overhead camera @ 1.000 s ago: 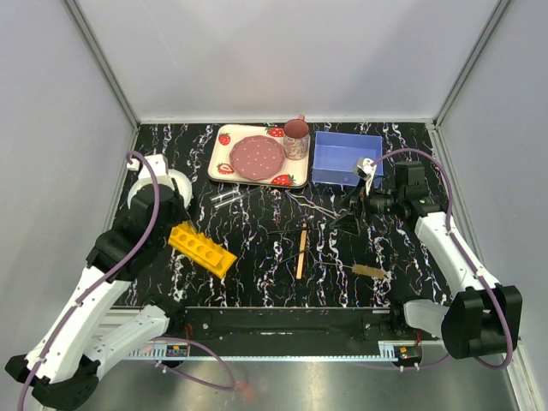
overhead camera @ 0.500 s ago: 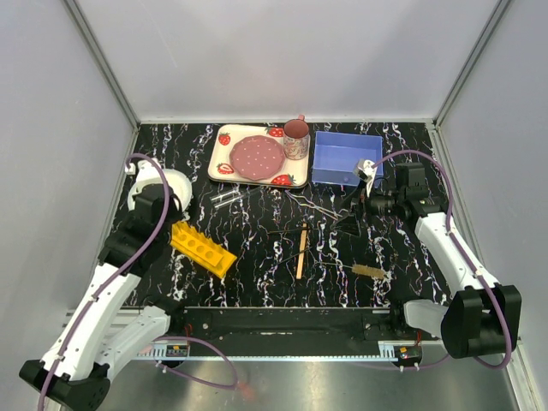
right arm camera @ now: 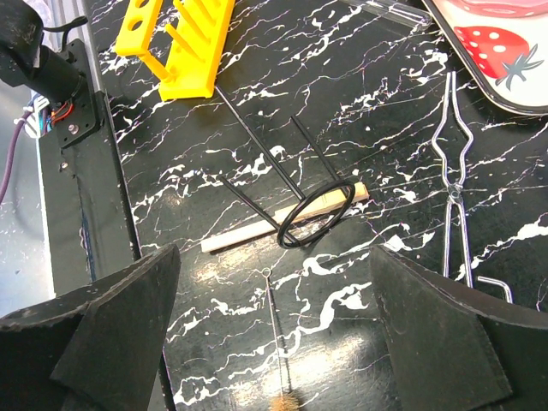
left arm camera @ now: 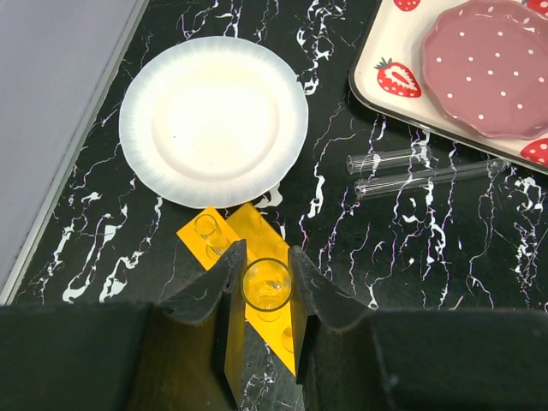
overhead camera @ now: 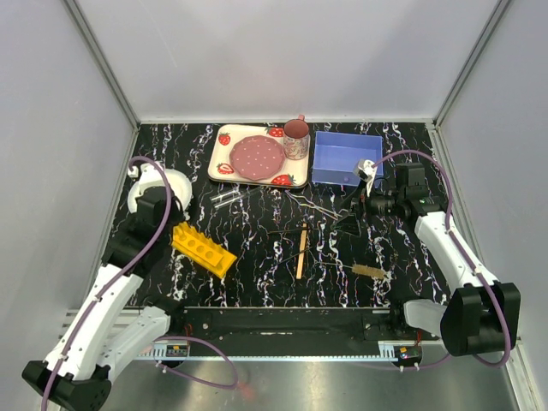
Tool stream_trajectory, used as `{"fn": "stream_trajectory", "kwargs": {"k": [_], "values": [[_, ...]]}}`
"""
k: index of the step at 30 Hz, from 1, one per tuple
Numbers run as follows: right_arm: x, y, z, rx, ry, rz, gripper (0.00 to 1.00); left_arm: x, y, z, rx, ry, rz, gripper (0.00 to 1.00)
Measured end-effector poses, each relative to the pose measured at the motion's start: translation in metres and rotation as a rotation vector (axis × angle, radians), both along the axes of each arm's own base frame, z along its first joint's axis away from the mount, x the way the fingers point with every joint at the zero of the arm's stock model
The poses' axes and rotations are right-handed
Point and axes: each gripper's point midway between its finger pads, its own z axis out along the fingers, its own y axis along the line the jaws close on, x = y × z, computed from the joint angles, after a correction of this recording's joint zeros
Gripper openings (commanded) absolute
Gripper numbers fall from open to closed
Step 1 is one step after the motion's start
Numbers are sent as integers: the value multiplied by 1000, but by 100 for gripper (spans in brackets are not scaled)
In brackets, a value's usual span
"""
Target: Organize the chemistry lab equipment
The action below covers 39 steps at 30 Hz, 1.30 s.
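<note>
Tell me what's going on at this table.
The left end effector grips a clear glass tube upright over the yellow rack, apparently lining it up with a hole. Two more tubes lie flat on the table beside the strawberry-print tray. The right end effector hangs open and empty above the black wire ring stand, wooden stick, wire tongs and tube brush, none of them put away yet.

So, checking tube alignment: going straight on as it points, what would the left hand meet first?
Probably the yellow rack, directly beyond the glass tube the left hand grips; the gap is unclear.
</note>
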Motion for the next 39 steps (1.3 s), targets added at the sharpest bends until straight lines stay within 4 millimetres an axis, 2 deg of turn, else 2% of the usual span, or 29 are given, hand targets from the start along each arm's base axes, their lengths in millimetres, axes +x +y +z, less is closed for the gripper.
{"fn": "stream_trajectory", "kwargs": {"k": [7,15,18,28,36,39], "values": [[1,0,-1,0,2,-2,97,-3,0,0,-19,-15,1,18],[1,-1,-1,-1,0,-3,97,-8,-1,-42,-39,36,15,18],[1,-1,-1,-1,-1,-4,97,-8,-2,-51,-41,45,19,18],[1,-2,-1,1,2,-2,97,-7,-2,-64,-55,22,21,21],[2,-1,-3,1,6,0,97,-8,-2,-63,-64,-1,20,32],[2,-1,-3,1,7,0,97,-8,-2,-62,-67,-8,20,33]]}}
